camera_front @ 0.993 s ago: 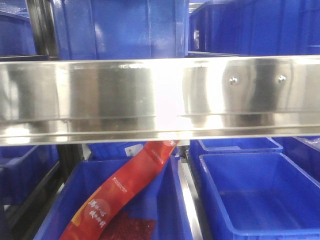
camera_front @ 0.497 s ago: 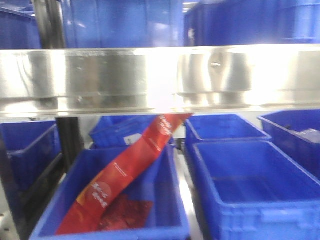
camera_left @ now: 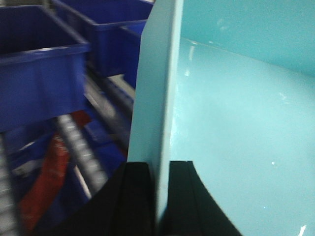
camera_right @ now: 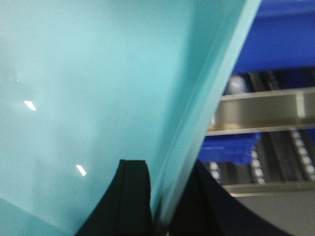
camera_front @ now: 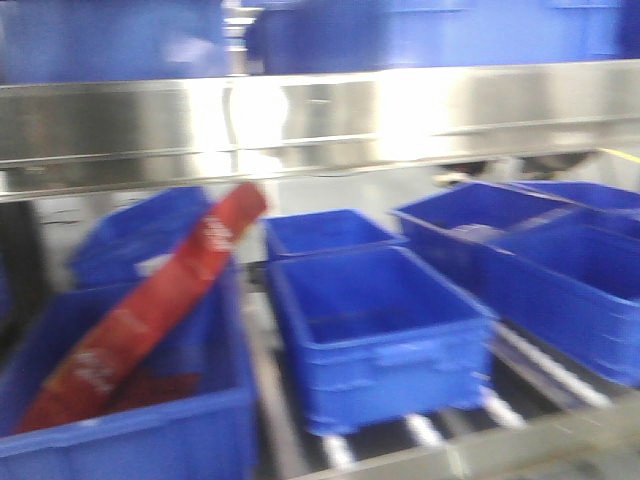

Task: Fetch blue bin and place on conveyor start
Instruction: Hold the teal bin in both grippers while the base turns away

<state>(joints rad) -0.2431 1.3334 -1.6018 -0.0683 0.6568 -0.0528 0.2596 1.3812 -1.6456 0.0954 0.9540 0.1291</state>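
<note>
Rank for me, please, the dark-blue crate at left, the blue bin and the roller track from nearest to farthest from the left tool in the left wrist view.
1. The blue bin: its wall is clamped in the left tool, at right.
2. The roller track: just left of the tool.
3. The dark-blue crate: upper left, beyond the rollers.

Glossy aqua blue bin (camera_left: 236,123), thin-rimmed

Glossy, smooth plastic blue bin (camera_left: 236,123); shiny steel shelf rail (camera_front: 330,115); royal-blue crates (camera_front: 375,330), seemingly duller plastic.
</note>
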